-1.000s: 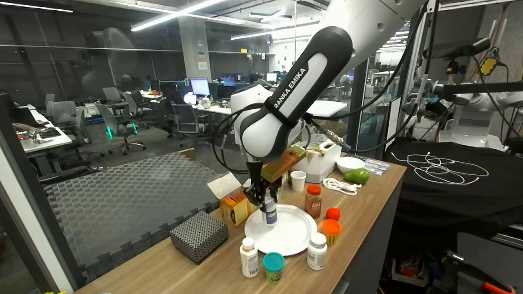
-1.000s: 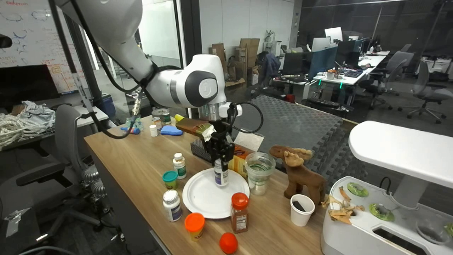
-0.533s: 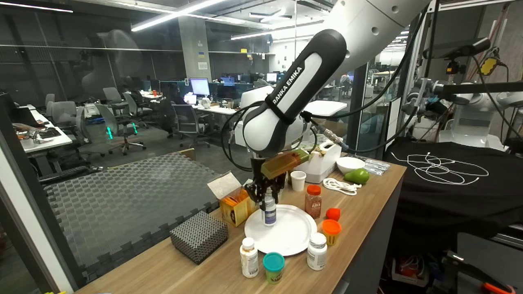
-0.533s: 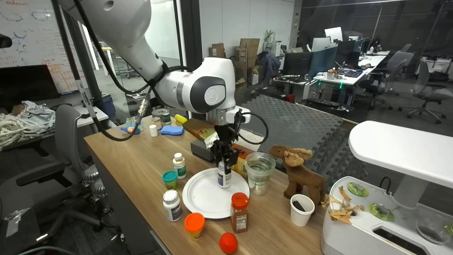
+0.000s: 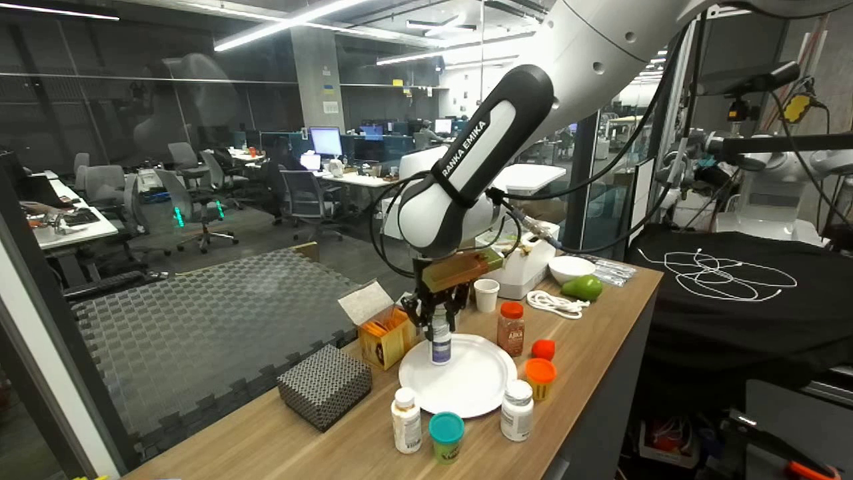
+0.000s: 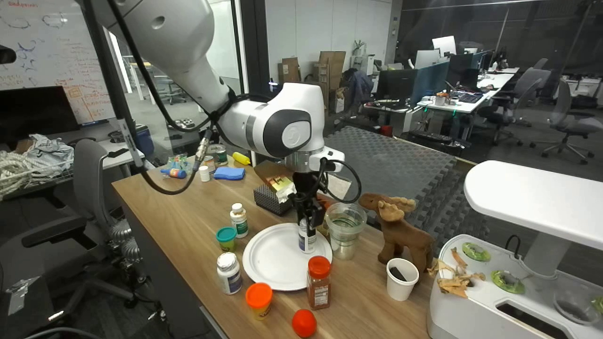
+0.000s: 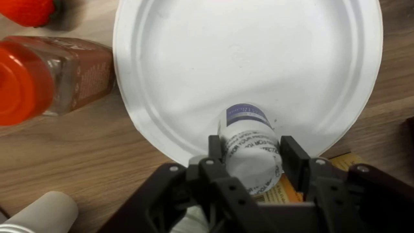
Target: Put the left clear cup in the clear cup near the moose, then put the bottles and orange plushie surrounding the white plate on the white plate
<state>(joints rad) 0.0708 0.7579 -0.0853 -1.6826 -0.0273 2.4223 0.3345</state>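
Placing the purple-labelled pill bottle [image 7: 250, 147] on the white plate [image 7: 252, 58] likely meant loosening the jaws, clamped part-closed around its top, only once it stood flat.

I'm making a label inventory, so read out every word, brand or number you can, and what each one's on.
"RANKA EMIKA": the robot arm.
"FOR YOUR PROT…": top of the bottle in the pincer; its other print is blurred.
"AJIKA": the red-capped jar.
"endpoints", probably: the whiteboard; rest unreadable.
Too small to read: the teal-lidded tub, orange-lidded tub, yellow box and other white bottles.
No numbers are legible.
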